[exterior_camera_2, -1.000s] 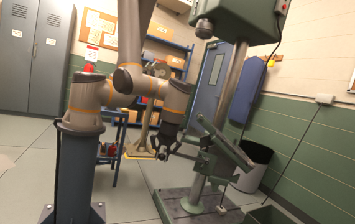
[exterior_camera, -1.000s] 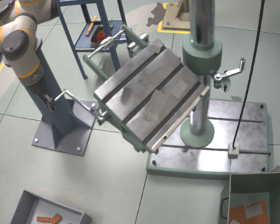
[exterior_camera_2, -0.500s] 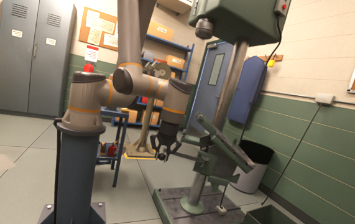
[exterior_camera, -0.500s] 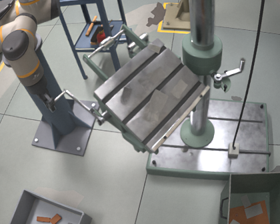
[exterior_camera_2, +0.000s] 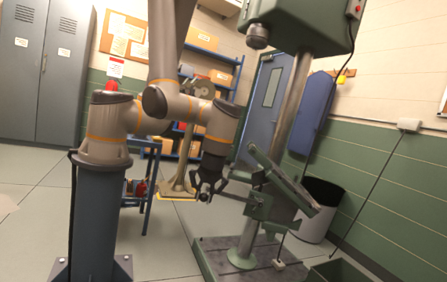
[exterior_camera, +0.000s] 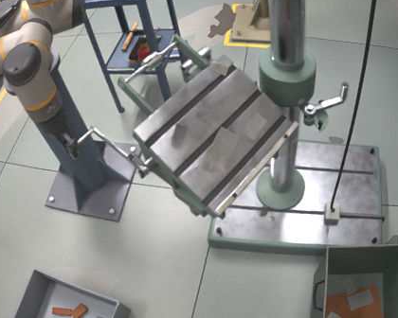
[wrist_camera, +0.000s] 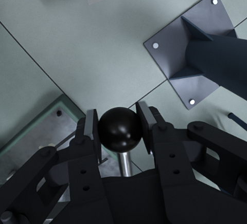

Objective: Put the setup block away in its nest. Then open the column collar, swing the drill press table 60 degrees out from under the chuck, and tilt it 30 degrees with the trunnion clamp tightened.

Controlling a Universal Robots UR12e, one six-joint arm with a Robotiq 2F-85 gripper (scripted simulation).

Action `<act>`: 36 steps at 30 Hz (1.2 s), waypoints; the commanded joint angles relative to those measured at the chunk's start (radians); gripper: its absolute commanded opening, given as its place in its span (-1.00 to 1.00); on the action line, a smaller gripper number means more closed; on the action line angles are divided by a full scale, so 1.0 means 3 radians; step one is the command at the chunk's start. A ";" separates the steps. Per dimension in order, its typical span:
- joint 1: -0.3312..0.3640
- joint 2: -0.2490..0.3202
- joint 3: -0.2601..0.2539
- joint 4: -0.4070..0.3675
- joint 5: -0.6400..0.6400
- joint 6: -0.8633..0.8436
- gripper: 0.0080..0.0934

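The black ball knob [wrist_camera: 120, 129] at the end of the trunnion clamp lever [exterior_camera: 114, 148] sits between my two finger pads, and my gripper [wrist_camera: 117, 127] is closed on it. The lever's steel rod runs from the knob to the clamp under the near edge of the drill press table [exterior_camera: 214, 137]. The slotted table is swung out from under the chuck [exterior_camera_2: 257, 36] and tilted steeply. The column collar [exterior_camera: 286, 76] grips the steel column, its handle [exterior_camera: 327, 103] pointing right. The setup block is on the press base plate.
The press base plate [exterior_camera: 302, 201] lies on the floor under the column. My blue pedestal [exterior_camera: 84, 168] stands just left of the lever. A blue cart [exterior_camera: 129, 31] is behind, a grey tray [exterior_camera: 65, 301] lies front left and a green bin [exterior_camera: 361, 287] front right.
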 commanded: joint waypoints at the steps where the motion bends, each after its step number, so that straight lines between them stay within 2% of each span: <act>1: 0.0000 -0.0003 -0.0001 0.0000 0.0001 0.0001 -0.33; 5: 0.0000 -0.0003 -0.0001 0.0000 0.0001 0.0001 -0.17; 17: 0.0000 -0.0017 -0.0003 0.0016 0.0001 0.0001 -0.17; 29: 0.0000 -0.0318 -0.0065 0.0379 0.0001 0.0001 -0.17; 35: 0.0000 -0.0376 -0.0079 0.0451 0.0001 0.0001 -0.17; 36: 0.0000 -0.0376 -0.0079 0.0452 0.0001 0.0001 0.22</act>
